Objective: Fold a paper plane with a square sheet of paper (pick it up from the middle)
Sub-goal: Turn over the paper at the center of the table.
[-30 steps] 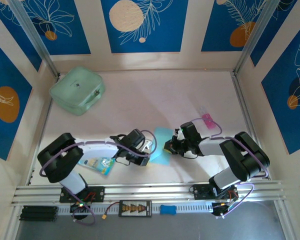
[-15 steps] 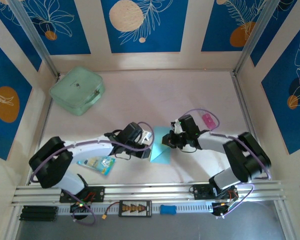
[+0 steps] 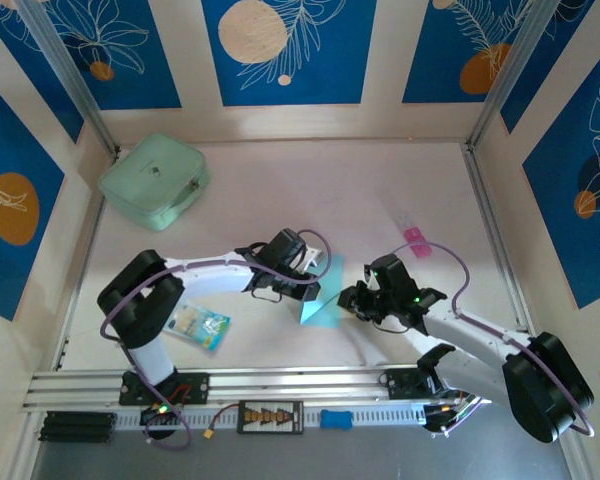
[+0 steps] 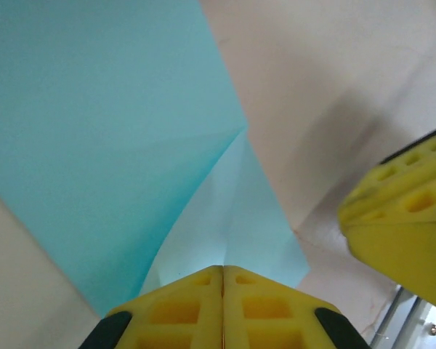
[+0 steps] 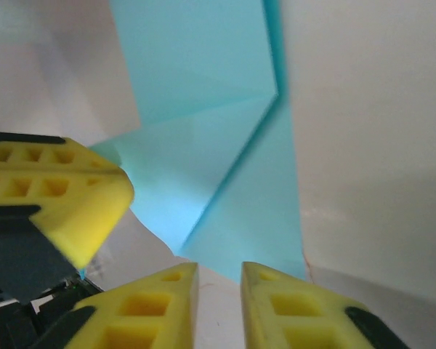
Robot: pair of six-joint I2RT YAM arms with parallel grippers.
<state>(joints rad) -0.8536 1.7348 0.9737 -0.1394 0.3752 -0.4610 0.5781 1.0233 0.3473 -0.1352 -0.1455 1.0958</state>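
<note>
L gripper (image 4: pixel 223 270) jaws pressed together, prob. pinching edge of folded paper sheet (image 4: pixel 109 138). R gripper (image 5: pixel 218 267) slightly spread, tips just beside sheet's edge

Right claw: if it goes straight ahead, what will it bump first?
Probably the folded blue paper, lying just ahead of the right claw, though depth is hard to judge.
</note>
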